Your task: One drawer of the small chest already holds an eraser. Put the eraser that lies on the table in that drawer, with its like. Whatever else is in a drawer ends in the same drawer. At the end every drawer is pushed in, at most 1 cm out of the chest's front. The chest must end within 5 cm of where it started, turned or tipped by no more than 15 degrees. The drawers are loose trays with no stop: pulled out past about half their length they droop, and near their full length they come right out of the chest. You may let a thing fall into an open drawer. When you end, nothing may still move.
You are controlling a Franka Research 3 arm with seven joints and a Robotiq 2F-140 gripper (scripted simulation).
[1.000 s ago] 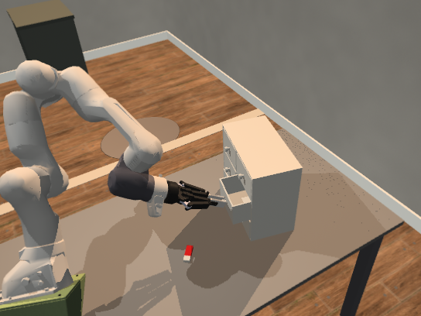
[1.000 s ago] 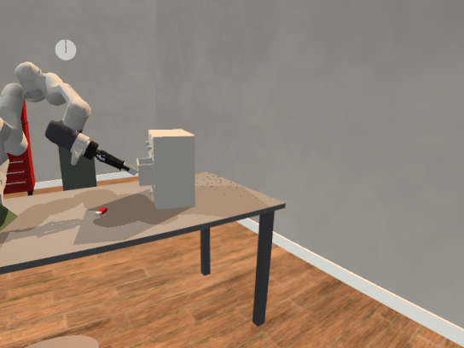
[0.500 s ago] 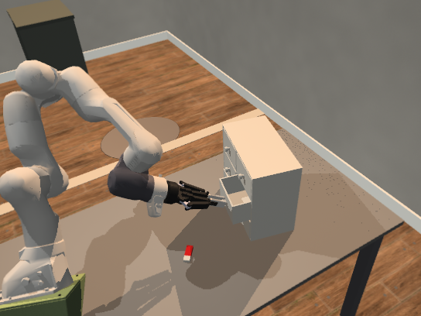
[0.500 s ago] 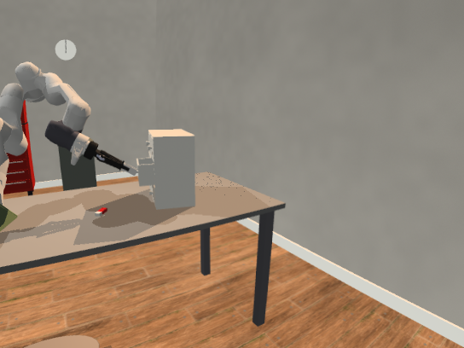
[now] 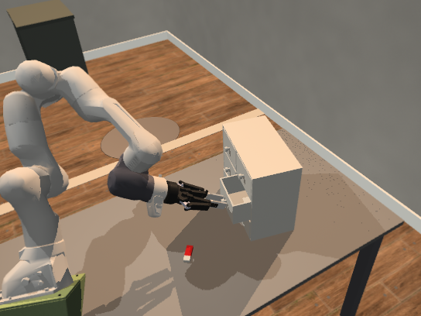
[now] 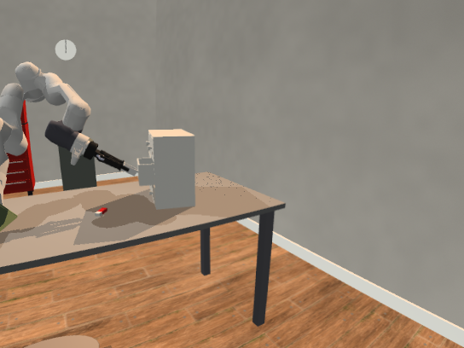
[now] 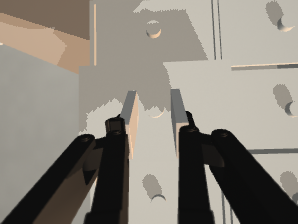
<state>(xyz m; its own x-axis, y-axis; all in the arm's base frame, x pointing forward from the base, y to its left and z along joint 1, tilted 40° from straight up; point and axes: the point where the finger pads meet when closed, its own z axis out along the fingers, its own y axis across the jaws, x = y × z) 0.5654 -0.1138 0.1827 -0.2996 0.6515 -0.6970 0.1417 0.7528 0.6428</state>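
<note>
At frame centre, the gripper (image 5: pixel 219 202), loosened and empty at the opened drawer (image 5: pixel 234 201), left it ready for the red eraser (image 5: pixel 188 253) on the counter (image 5: pixel 329 217) below.

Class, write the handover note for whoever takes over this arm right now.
Gripper: open, holding nothing, fingers at the front of the open drawer.
Red eraser: on the table, nearer the robot's base than the chest.
Done: one drawer stands part-way out; what it holds is unclear.
Left: confirm that it holds an eraser, put the red eraser in, push the drawer shut.
</note>
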